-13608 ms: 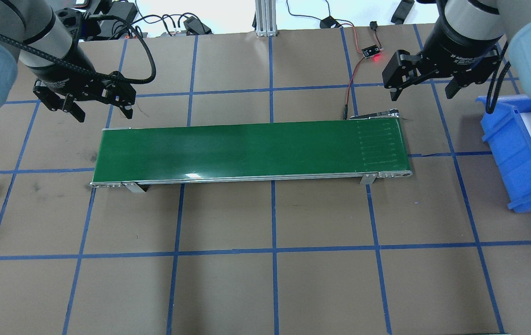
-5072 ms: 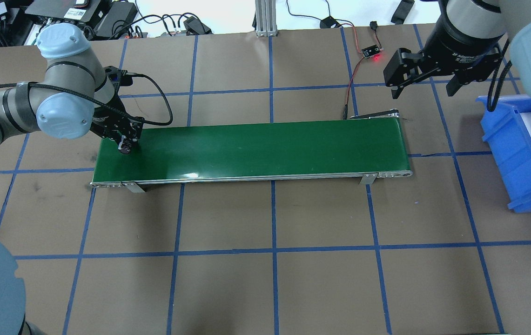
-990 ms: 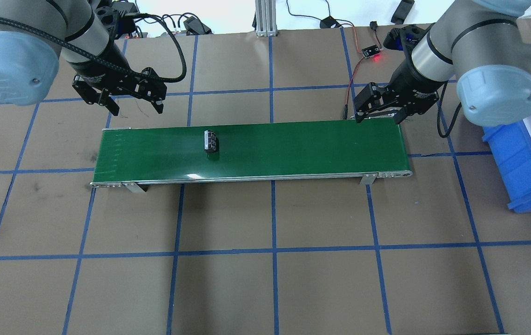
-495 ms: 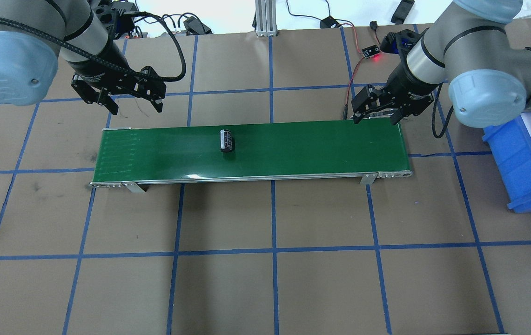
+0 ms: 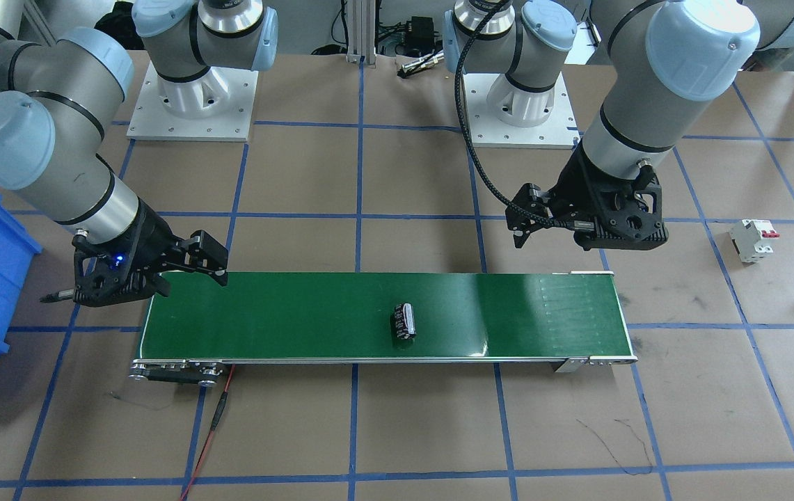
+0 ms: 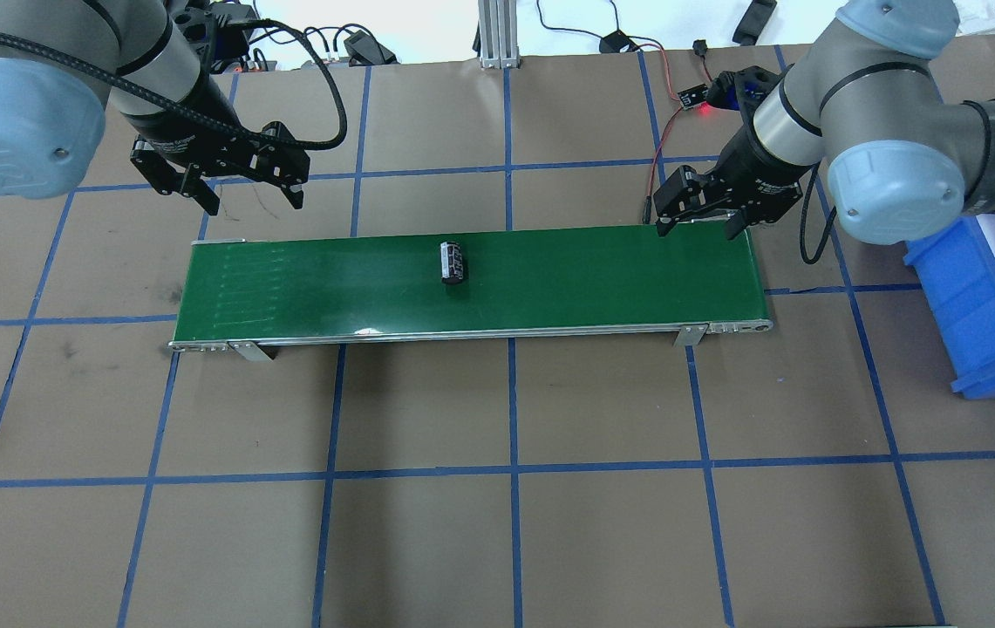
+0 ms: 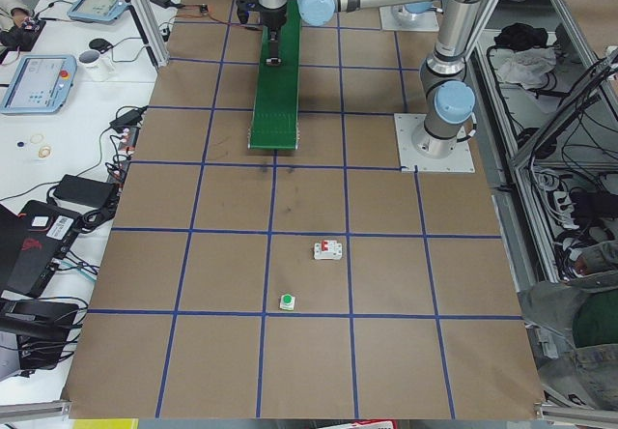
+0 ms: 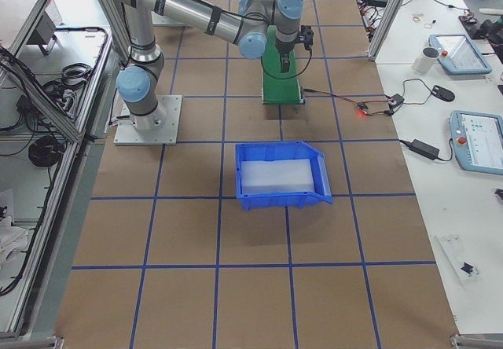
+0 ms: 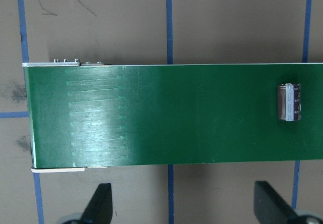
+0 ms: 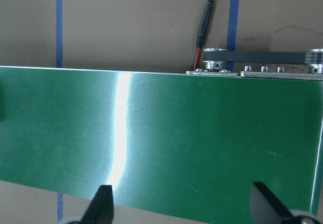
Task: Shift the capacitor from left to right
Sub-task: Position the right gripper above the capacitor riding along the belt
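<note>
- The capacitor (image 6: 453, 262) lies on its side on the green conveyor belt (image 6: 584, 279), near the middle of the belt's length and a little closer to the robot's left end.
- Its long axis points across the belt. Nothing touches it, and both grippers are well apart from it.
- The left gripper (image 6: 255, 203) hangs in the air near the belt's left end. Its jaws are spread wide and hold nothing.
- In the left wrist view the two black fingertips (image 9: 101, 204) show at the bottom edge. The capacitor (image 9: 289, 102) shows at the right side of the belt in this view.
- The right gripper (image 6: 698, 228) hangs near the belt's right end. Its jaws are also spread apart and empty.
- In the right wrist view only bare belt lies between the fingers (image 10: 102, 200). A red wire (image 10: 206, 24) runs to the belt's drive end.
- A blue bin (image 6: 977, 296) stands on the table beyond the right end of the belt.
- A white circuit breaker (image 5: 751, 240) with red switches stands on the table on the robot's left side, well apart from the belt.
</note>
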Tool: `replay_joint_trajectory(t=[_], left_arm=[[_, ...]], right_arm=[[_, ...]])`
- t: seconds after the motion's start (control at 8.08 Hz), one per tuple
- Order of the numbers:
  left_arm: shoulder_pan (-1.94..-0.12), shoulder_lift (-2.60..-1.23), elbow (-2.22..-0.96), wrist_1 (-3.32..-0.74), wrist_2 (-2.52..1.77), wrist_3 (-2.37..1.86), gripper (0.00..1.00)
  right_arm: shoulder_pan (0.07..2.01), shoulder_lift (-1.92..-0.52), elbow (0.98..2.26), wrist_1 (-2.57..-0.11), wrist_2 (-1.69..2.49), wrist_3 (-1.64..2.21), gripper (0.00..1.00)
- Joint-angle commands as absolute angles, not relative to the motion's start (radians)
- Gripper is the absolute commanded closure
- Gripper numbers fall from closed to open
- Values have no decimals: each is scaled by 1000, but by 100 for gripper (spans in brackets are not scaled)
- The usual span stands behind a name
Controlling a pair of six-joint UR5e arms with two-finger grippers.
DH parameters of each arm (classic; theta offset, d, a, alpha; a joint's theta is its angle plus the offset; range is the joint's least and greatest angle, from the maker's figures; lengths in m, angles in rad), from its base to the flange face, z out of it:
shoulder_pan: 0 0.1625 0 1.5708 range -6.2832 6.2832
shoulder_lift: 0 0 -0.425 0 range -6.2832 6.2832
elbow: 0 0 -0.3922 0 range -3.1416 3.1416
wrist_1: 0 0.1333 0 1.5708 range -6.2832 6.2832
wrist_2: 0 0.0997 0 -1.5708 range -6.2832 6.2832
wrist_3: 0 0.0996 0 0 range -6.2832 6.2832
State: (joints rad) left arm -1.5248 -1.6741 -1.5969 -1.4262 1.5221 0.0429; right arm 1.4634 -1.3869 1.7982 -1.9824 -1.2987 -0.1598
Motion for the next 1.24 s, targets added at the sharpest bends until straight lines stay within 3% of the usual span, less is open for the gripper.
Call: replay_joint_trajectory(t=[0.0, 1.11], left_arm=[[-1525, -1666, -1597, -1425, 1525, 38, 0], [-1523, -1671, -1605, -1420, 1523, 32, 0]], right_arm=[[1463, -1361, 1827, -2043, -1292, -158, 5], [1466, -1339, 1827, -2043, -1229, -155, 7]])
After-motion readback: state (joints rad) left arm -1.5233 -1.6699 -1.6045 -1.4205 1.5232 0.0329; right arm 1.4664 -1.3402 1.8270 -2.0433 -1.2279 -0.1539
